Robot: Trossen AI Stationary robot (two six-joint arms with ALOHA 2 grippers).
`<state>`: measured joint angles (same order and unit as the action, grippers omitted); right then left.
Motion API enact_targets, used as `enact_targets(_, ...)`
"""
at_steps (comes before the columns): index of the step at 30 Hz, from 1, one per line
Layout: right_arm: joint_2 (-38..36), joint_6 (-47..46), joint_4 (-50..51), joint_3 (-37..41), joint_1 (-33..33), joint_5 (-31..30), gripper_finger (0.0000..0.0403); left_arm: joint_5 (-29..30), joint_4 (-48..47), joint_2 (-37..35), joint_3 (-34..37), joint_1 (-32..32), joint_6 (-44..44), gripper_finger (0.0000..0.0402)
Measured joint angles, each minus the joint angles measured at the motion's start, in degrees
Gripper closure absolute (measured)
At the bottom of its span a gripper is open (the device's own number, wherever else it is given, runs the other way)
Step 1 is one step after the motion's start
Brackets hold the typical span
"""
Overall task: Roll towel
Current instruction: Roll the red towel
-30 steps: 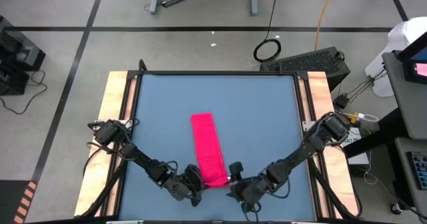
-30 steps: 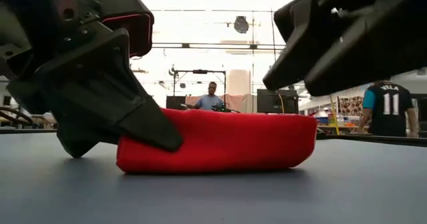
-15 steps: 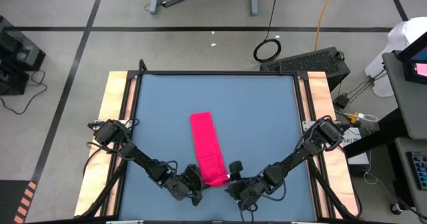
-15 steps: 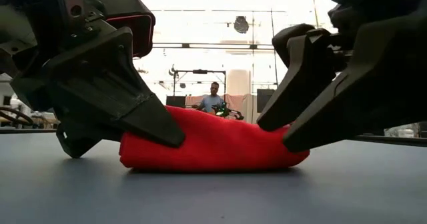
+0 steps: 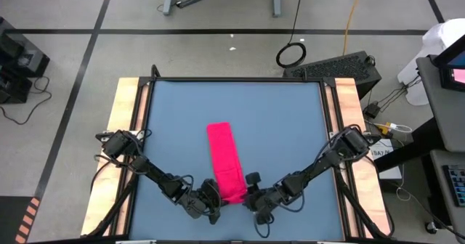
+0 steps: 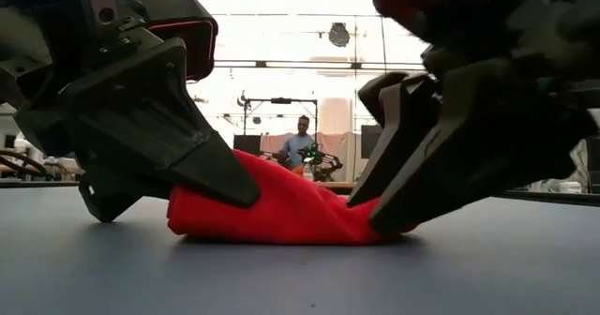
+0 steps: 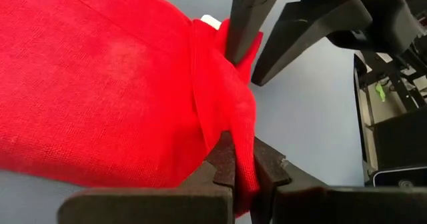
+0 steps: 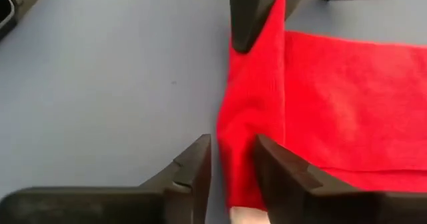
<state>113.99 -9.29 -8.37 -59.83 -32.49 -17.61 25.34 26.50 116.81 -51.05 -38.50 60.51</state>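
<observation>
We see the blue table (image 5: pixel 182 120) carrying the towel (image 5: pixel 227 160), a long red-pink strip lying mid-table, its near end folded over between both arms. The left gripper (image 5: pixel 215 203) is clamped shut on that end's left corner. The right gripper (image 5: pixel 249 197) is closing on the right corner, fingers (image 8: pixel 193 167) still apart around the cloth. A small white tag (image 7: pixel 210 22) shows at the folded edge.

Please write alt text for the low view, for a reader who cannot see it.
A red towel lies bunched on the blue table, pinched at one end by the left gripper while the right gripper closes on the same end. A person sits far behind in the bright room.
</observation>
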Motion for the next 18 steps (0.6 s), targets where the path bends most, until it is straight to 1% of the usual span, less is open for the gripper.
enact_targets(9, -0.2, -7.0, 2.0, -0.2, 4.3, 13.0, 0.0361, -0.1, 0.2, 0.1, 0.0, -0.2, -3.8, 0.0386)
enact_targets(11, -0.2, -8.3, 2.1, -0.2, 5.1, 16.0, 0.0373, 0.0, 0.2, 0.2, 0.0, -0.4, -4.5, 0.0381)
enact_targets(14, -0.2, -10.2, 2.3, -0.2, 6.0, 19.3, 0.0386, 0.2, 0.2, 0.2, 0.0, -0.9, -7.3, 0.0356)
enact_targets(16, -0.2, -12.1, 2.3, -0.2, 6.7, 21.1, 0.0391, 0.2, 0.3, 0.2, 0.0, -1.3, -8.6, 0.0326)
enact_targets(18, -0.2, -14.2, 2.4, -0.2, 7.3, 22.7, 0.0393, 0.2, 0.5, 0.2, 0.0, -1.5, -9.3, 0.0288)
